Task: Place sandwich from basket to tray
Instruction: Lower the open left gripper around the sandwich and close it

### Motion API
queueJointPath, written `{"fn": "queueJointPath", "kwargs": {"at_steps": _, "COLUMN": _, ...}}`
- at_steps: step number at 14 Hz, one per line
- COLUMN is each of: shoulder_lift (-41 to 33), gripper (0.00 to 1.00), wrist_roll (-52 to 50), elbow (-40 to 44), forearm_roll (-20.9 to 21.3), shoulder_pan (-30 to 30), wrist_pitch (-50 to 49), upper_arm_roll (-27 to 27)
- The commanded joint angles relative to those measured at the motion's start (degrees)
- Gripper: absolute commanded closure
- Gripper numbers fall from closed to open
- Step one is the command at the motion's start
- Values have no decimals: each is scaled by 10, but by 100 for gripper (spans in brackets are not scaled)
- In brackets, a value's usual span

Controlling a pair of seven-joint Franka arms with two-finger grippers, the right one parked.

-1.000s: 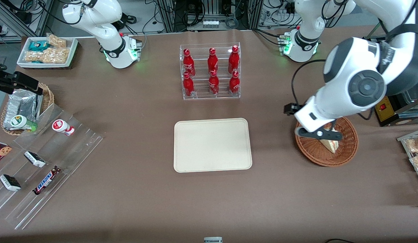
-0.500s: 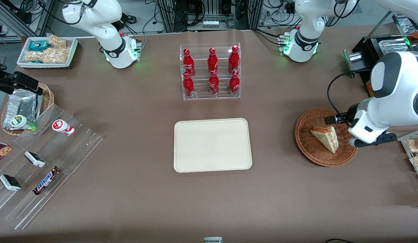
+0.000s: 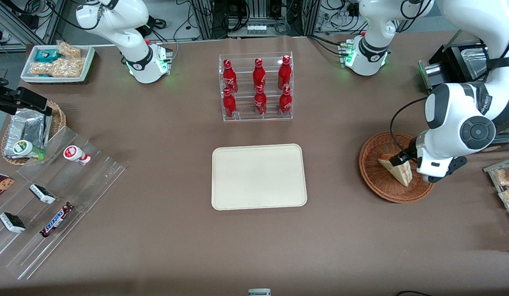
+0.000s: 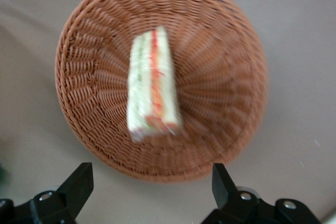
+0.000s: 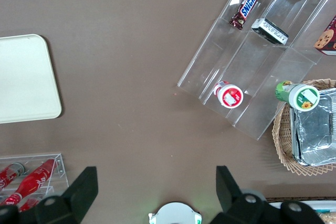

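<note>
Pincer (image 4: 152, 184) hangs above basket (image 3: 375, 184), fingers (image 4: 79, 182) spread wide, gripping nothing. Sandwich (image 3: 396, 170) lies in basket w/ filling edge up. Tray (image 3: 258, 176) sits on counter (image 3: 156, 230), well apart from basket.

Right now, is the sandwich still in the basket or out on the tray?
In the basket. The sandwich lies on the woven bottom, filling edge up. The pincer hangs open above it, touching nothing. The tray holds nothing.

Brown table (image 3: 156, 246): tray (image 3: 258, 176), basket (image 3: 378, 181).
</note>
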Motion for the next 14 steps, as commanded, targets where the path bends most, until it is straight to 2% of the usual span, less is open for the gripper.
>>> {"fn": "queueJointPath", "kwargs": {"at_steps": 1, "shoulder_lift": -40, "gripper": 0, "wrist_roll": -38, "elbow": -81, "forearm_roll": 2, "shoulder_pan": -4, "wrist_pitch": 74, "upper_arm_roll": 47}}
{"fn": "queueJointPath", "kwargs": {"at_steps": 4, "shoulder_lift": -32, "gripper": 0, "wrist_roll": -116, "elbow": -117, "forearm_roll": -15, "shoulder_pan": -4, "wrist_pitch": 149, "upper_arm_roll": 57}}
{"fn": "queueJointPath", "kwargs": {"at_steps": 6, "shoulder_lift": -23, "gripper": 0, "wrist_roll": -154, "elbow": -116, "forearm_roll": -34, "shoulder_pan": -6, "wrist_pitch": 164, "upper_arm_roll": 55}}
{"fn": "queueJointPath", "kwargs": {"at_steps": 8, "shoulder_lift": -29, "gripper": 0, "wrist_roll": -156, "elbow": -114, "forearm_roll": -48, "shoulder_pan": -9, "wrist_pitch": 158, "upper_arm_roll": 55}}
{"fn": "queueJointPath", "kwargs": {"at_steps": 14, "shoulder_lift": -21, "gripper": 0, "wrist_roll": -160, "elbow": -111, "forearm_roll": -53, "shoulder_pan": -11, "wrist_pitch": 162, "upper_arm_roll": 53}}
